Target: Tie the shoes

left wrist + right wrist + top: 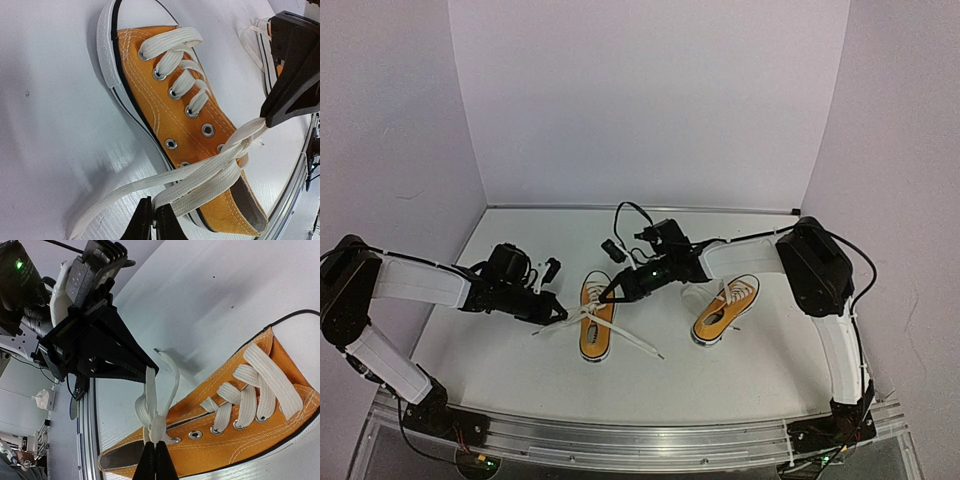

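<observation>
One of the shoes, an orange-yellow sneaker (597,318) with white laces, lies between my two grippers, toe toward the back wall. My left gripper (560,313) is at its left side, shut on a doubled strand of white lace (210,170) in the left wrist view (155,202). My right gripper (611,296) is over the shoe's opening, shut on the lace crossing (159,422) by the top eyelets (155,443). The lace runs taut between both grippers. A loose lace end (640,345) trails right on the table. The other shoe (726,309) lies to the right, under my right arm.
A small black object with a cable (611,247) sits on my right arm's wrist. The metal rail of the table's front edge (640,430) runs close in front. White walls close in the back and both sides.
</observation>
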### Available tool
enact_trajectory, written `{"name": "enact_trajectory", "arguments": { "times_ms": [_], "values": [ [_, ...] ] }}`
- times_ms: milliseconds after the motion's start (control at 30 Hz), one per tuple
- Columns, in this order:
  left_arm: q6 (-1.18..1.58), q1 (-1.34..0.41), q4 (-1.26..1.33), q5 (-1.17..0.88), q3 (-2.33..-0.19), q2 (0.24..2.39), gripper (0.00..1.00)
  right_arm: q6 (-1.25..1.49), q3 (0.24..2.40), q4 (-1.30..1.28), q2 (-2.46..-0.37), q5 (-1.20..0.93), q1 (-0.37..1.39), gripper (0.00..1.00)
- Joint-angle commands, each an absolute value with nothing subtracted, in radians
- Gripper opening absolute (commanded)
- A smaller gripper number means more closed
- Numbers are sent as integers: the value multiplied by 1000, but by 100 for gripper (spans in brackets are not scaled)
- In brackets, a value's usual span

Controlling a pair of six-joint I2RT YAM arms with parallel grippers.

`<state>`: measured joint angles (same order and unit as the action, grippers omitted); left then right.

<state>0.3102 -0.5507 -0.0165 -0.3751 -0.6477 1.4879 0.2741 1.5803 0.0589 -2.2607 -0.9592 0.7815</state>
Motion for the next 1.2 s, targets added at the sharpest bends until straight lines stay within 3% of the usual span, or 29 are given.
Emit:
{"name": "enact_trajectory", "arguments": {
  "times_ms": [0,133,400,500,767,1167],
  "values": [
    [275,-545,-70,-315,-694,1468,5,262,1557,85,-2187,-938,779,0],
    [249,-547,-68,-299,-691,1413,15,314,1537,158,-2183,-950,779,0],
    [171,-581,65,-173,-601,1165,46,332,1549,170,-2189,-954,781,0],
    [67,-628,128,-131,-558,1085,50,340,1553,175,-2188,-953,781,0],
    [-391,-811,126,-141,-559,1122,48,354,1535,187,-2176,-944,781,0],
    [-694,-917,-40,-50,-724,1326,33,377,1483,235,-2134,-926,773,0]
  ]
}}
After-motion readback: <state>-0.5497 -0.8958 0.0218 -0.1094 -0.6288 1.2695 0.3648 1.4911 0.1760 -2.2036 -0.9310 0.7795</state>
